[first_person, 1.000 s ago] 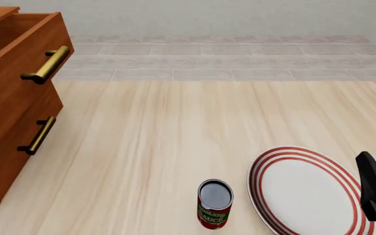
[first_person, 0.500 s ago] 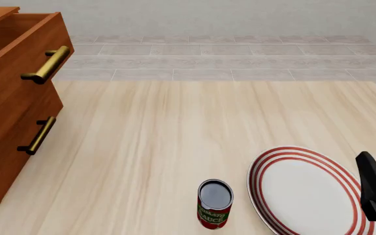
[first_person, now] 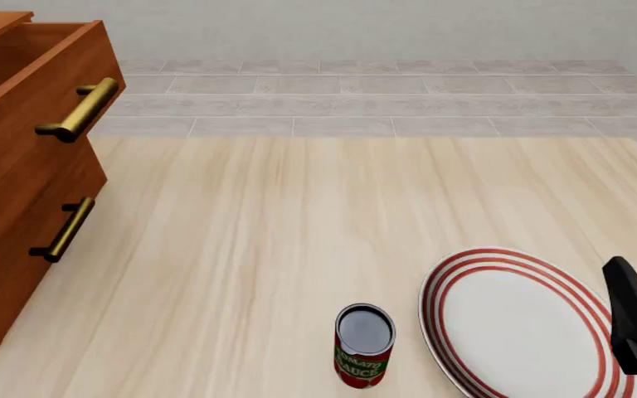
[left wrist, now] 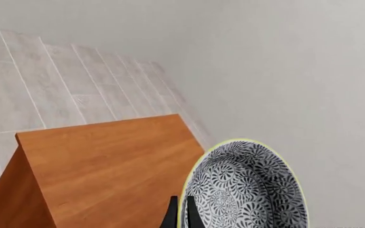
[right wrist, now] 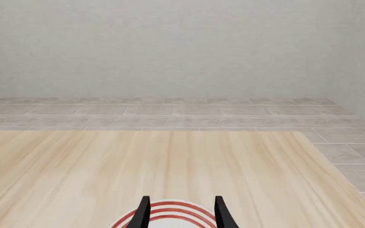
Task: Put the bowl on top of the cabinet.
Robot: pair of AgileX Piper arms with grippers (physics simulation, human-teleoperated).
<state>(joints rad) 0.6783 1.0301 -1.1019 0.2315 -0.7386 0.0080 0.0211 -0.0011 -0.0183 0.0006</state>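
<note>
The left gripper (left wrist: 180, 212) pinches the bowl (left wrist: 244, 186) by its rim, carried high just beside the cabinet (left wrist: 106, 161) top, not yet over it. The right gripper (right wrist: 181, 211) waits spread above the plate (first_person: 517, 323), well apart

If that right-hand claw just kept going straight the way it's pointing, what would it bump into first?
Probably nothing soon. The open right gripper points over the far rim of the flat red-ringed white plate, then along the bare pale wooden table toward the grey back wall. Its height above the plate is unclear.
</note>
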